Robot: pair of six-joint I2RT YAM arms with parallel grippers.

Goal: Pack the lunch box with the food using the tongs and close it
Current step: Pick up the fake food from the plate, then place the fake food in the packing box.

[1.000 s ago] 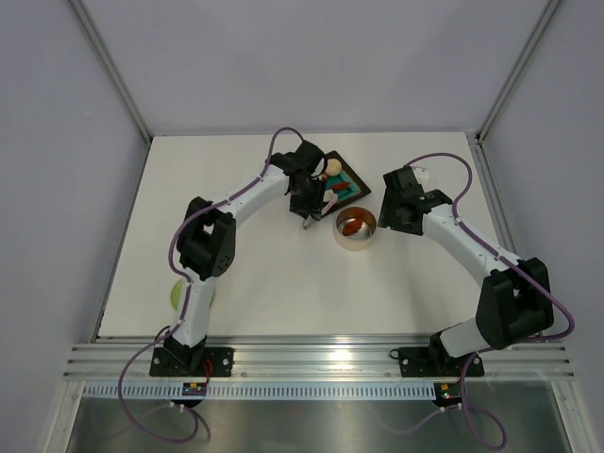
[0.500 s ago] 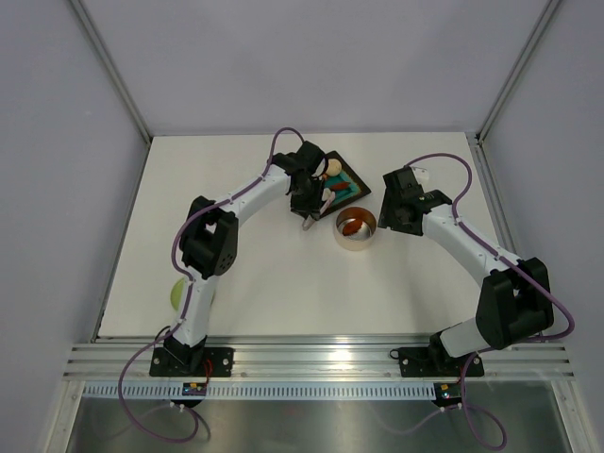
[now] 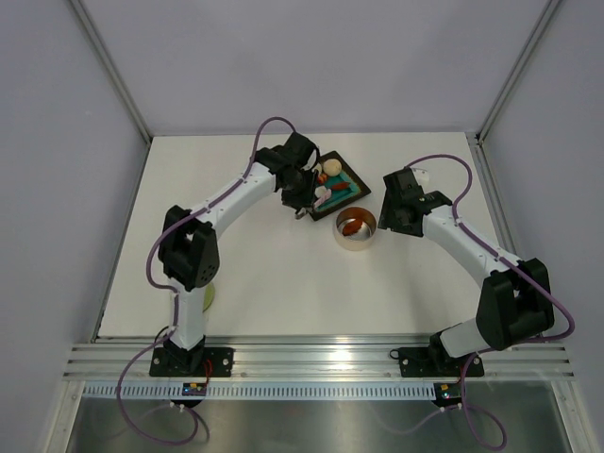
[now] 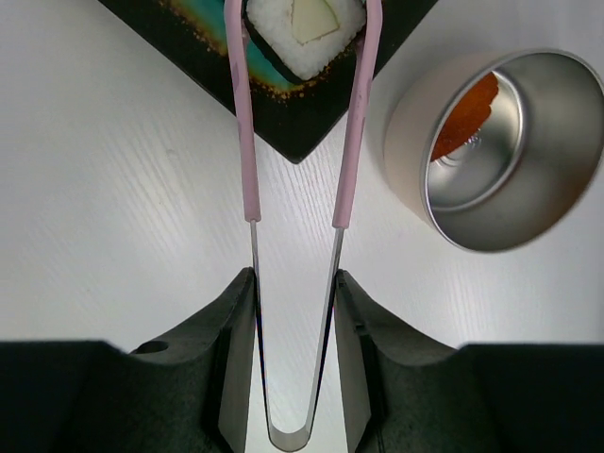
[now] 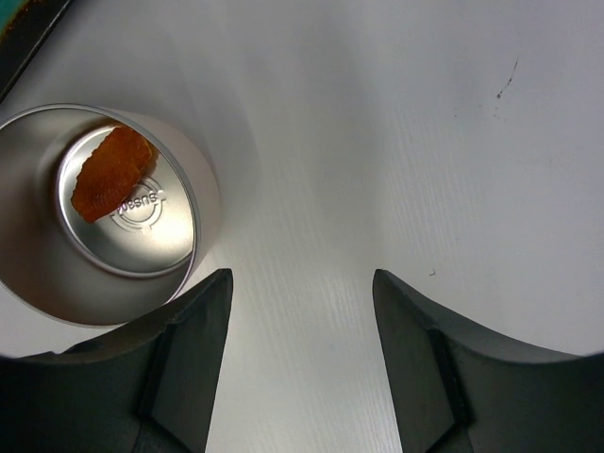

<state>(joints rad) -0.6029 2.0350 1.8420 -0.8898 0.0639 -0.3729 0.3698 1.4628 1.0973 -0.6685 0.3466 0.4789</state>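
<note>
Left wrist view has the left hand (image 4: 294, 311) clamped on the tongs (image 4: 247, 142), tips gripping a white roll (image 4: 304, 24) above the tray (image 4: 293, 132). One orange piece (image 4: 464, 111) lies in the lunch box (image 4: 408, 123); the right hand (image 5: 302, 311) gapes empty, and the lid (image 3: 209, 298) is not yet on.

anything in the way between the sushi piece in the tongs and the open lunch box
Nothing visible blocks the sushi piece. Only bare table lies between the tray and the lunch box, open with one orange piece inside. The right gripper sits beside it, not over it.
</note>
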